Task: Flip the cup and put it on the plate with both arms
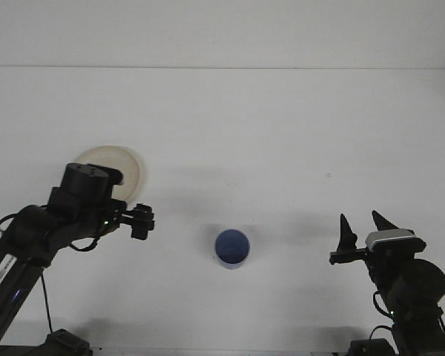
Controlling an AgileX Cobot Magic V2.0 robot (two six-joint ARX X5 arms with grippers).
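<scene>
A blue cup (231,247) stands on the white table (282,148), front centre; from above I cannot tell which end is up. A cream plate (131,167) lies to the left, its near-left part hidden behind my left arm. My left gripper (142,221) hangs just in front of the plate, pointing right towards the cup, about a hand's width left of it, open and empty. My right gripper (362,228) sits low at the front right, open, its two dark fingers pointing up, well right of the cup.
The table's far edge (222,67) meets a pale wall. Cables and arm bases (59,343) sit at the bottom corners of the view.
</scene>
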